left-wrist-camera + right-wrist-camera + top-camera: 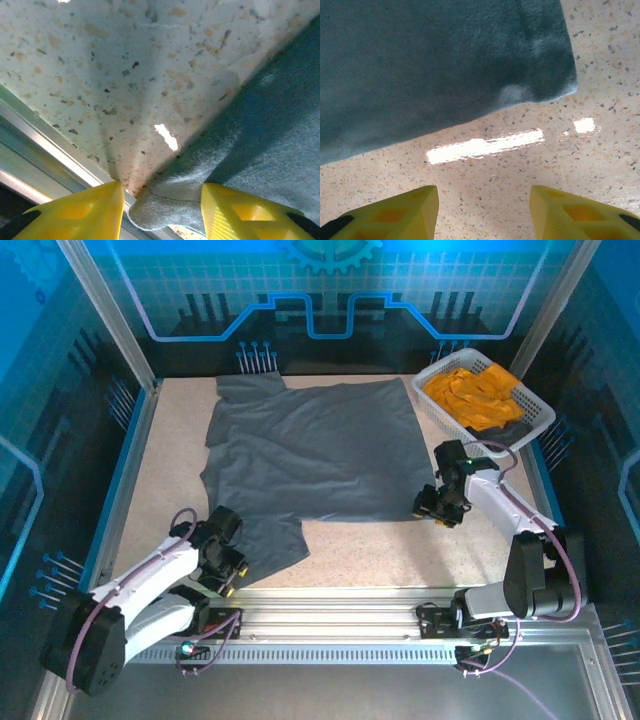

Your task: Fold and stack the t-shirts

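Stage: first fold, judged | left gripper (162, 200) at grey t-shirt's (310, 450) near-left corner, jaws apart astride the hem, likely to pinch it | right gripper (485, 200) just off its near-right corner, jaws apart over table (400, 550) | basket (450, 422) beyond its far-right corner holds crumpled orange t-shirts (475, 390)

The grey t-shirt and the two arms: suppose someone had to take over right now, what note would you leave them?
Left fingers: open, with a bunched bit of the grey t-shirt's near-left edge between them, not pinched.
Right fingers: open, over bare table, just short of the shirt's near-right corner.
Orange t-shirts: heaped in the white basket, far right.
Done: grey shirt spread out nearly flat.
Left: grip it and fold it, then fold and stack the orange ones.
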